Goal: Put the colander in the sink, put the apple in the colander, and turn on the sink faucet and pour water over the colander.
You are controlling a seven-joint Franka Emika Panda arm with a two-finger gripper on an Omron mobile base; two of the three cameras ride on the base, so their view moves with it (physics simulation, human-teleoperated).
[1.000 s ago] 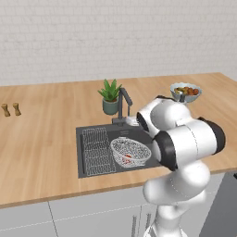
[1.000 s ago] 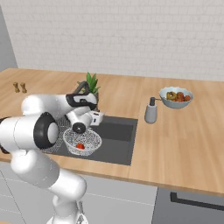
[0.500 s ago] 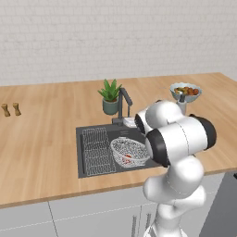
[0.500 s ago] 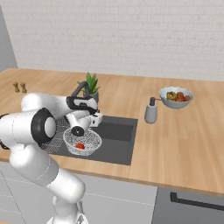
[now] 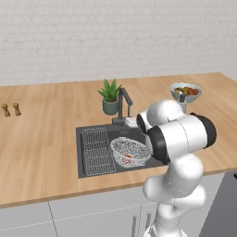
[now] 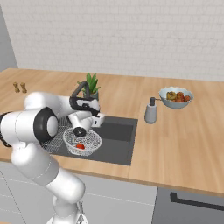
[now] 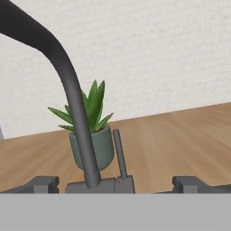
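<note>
The wire-mesh colander [image 5: 129, 152] [image 6: 82, 141] sits in the dark sink [image 5: 90, 133] [image 6: 119, 136], at its front, with the red apple [image 5: 127, 158] [image 6: 80, 146] inside it. The dark sink faucet [image 5: 123, 104] [image 6: 79, 90] [image 7: 68, 81] stands at the sink's back edge. My gripper [image 6: 96, 117] [image 7: 116, 185] is open, level with the faucet's base and facing it. In the hand view the fingertips [image 7: 43, 184] flank that base and its thin upright lever [image 7: 118, 151]. I see no water stream. In the left base view my arm hides most of the hand.
A spiky plant in a grey pot [image 5: 110, 97] [image 6: 91, 84] [image 7: 92, 135] stands just behind the faucet. A flat wire rack [image 5: 97, 150] lies in the sink's left part. A soap dispenser [image 6: 151, 113] and fruit bowl [image 5: 185, 91] [image 6: 176, 96] stand right; two shakers [image 5: 11, 109] far left.
My arm's elbow has swung slightly, while the hand stays by the faucet's base with its jaws open. The colander and apple have not moved.
</note>
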